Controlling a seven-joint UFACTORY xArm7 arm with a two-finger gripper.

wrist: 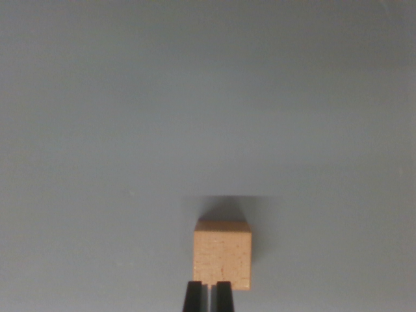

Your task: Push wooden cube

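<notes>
Gripper (208, 296) clenched, fingertips near-touching, rest cut off by bottom edge. Wooden cube (222, 257) directly ahead; contact unclear. Grey worktop (195, 97) blurred.

No readable text, labels, brands, numbers or signs anywhere in wrist view.

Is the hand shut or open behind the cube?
Shut: the hand shows its two dark fingers nearly together, a thin slit between, right at the wooden cube.

Bare test bench: plain grey surface (130, 97).
</notes>
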